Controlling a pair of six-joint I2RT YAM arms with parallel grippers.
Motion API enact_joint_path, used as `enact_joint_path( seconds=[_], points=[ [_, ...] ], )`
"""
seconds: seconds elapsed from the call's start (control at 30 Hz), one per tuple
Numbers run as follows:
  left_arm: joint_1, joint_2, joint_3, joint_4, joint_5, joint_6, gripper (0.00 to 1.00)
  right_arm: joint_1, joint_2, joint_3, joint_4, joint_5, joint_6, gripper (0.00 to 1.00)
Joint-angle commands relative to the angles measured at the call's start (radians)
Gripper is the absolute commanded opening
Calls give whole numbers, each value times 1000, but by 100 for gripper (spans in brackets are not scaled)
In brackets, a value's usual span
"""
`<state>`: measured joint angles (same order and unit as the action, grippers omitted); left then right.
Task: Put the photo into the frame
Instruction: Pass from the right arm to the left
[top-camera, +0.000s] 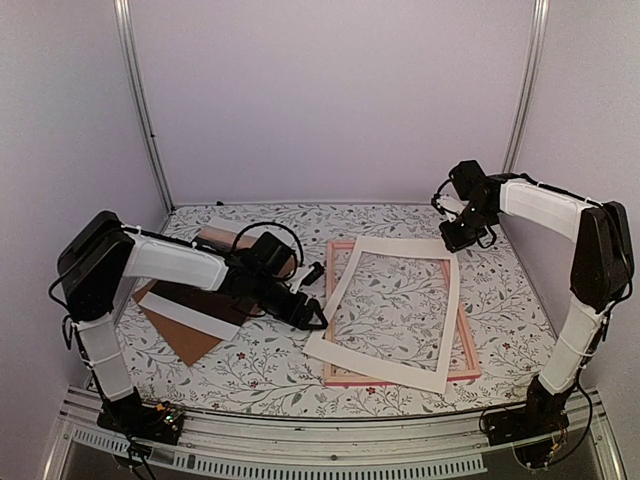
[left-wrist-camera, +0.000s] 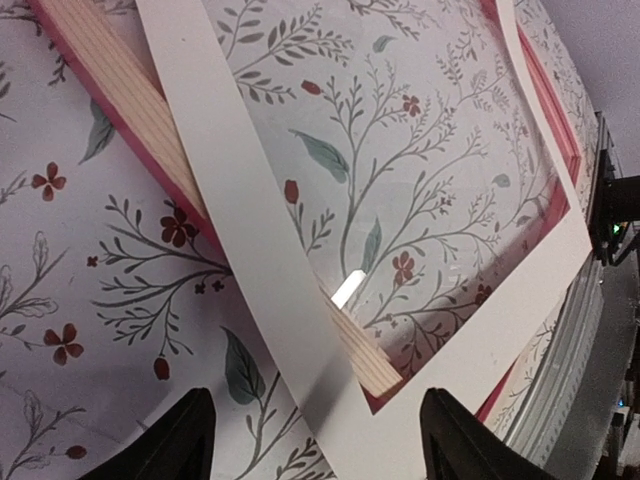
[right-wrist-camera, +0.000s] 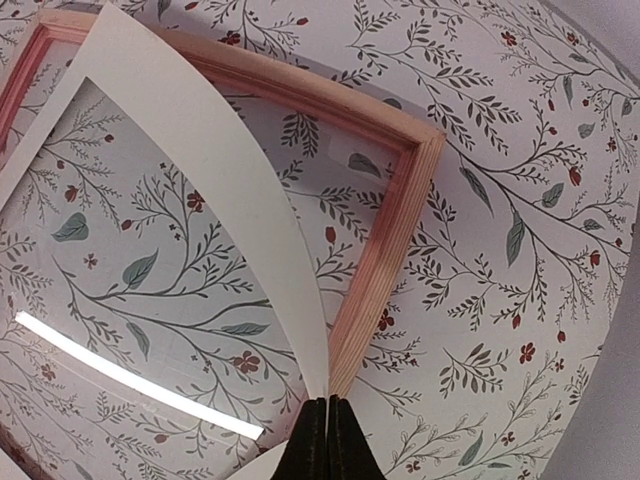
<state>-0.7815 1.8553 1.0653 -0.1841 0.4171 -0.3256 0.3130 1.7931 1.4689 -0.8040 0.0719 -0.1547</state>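
The pink frame (top-camera: 465, 362) lies flat mid-table. A white mat board (top-camera: 340, 352) lies skewed across the frame, its far right corner lifted. My right gripper (top-camera: 455, 240) is shut on that corner, and the right wrist view shows the mat board (right-wrist-camera: 200, 150) curving up into the closed right gripper (right-wrist-camera: 328, 425) beside the frame (right-wrist-camera: 390, 250). My left gripper (top-camera: 312, 316) is open and holds nothing. It hovers over the mat board (left-wrist-camera: 230, 180) where this crosses the frame (left-wrist-camera: 110, 90). The dark photo (top-camera: 180, 297) lies at the left, partly under my left arm.
A brown backing board (top-camera: 190, 340) lies under the photo at the left. The pale far end of the photo shows behind the left arm. The enclosure walls stand close on three sides.
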Motion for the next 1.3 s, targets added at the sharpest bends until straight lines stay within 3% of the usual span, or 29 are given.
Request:
enact_joint_path(
  seconds=[0.0,0.17,0.63,1.0,1.17,1.27],
  points=[
    [14,36,33,16,104,-40,72,-3,-16,10,35,2,-5,4],
    [16,77,53,4,102,-51,68,-5,-24,13,37,-7,-5,5],
    [16,82,40,33,119,-70,24,-4,-22,-1,46,-13,-3,6],
    [15,66,13,69,141,-95,2,-5,-18,1,56,-10,7,10],
    [12,32,-45,141,145,-148,0,-5,-12,1,70,-9,22,15],
    [6,10,-86,188,129,-192,0,-4,-5,1,76,-2,34,26]
  ],
)
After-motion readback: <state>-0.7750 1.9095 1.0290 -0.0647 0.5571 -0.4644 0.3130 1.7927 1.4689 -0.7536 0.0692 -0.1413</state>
